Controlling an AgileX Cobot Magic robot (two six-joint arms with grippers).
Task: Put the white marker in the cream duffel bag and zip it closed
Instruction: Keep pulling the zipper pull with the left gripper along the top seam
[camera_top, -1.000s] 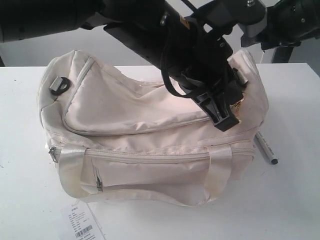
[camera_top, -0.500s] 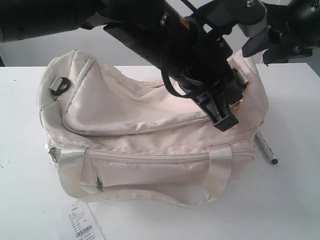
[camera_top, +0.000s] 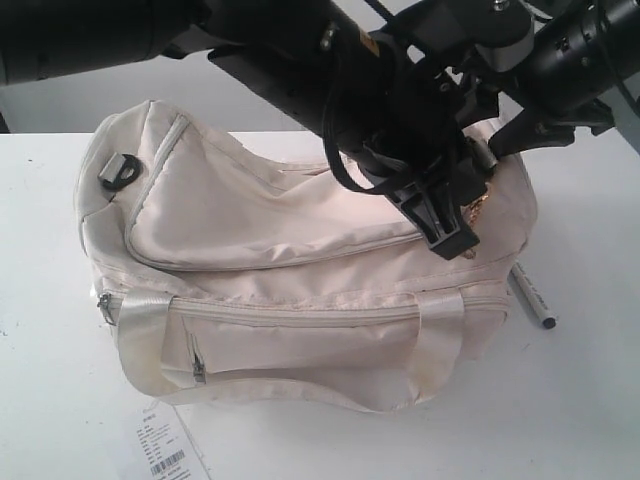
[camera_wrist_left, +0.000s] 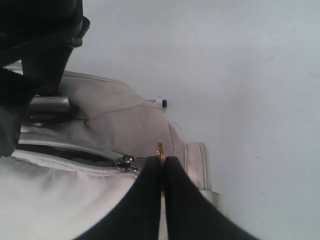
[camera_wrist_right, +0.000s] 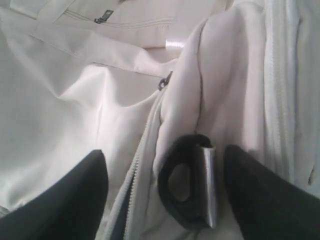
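Right gripper, newly swung in, spreads wide astride the grey buckle on the bag; left gripper pinches the zip pull; white marker lies unpacked on the tabletop beside the bag.

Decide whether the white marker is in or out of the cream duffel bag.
Out: the white marker lies on the table beside the cream duffel bag, not inside it.

For me the white marker half hidden behind the cream duffel bag at its 4 o'clock, paper tag cut off by the frame edge at 7 o'clock, its print too small to read, left arm covering the bag's top
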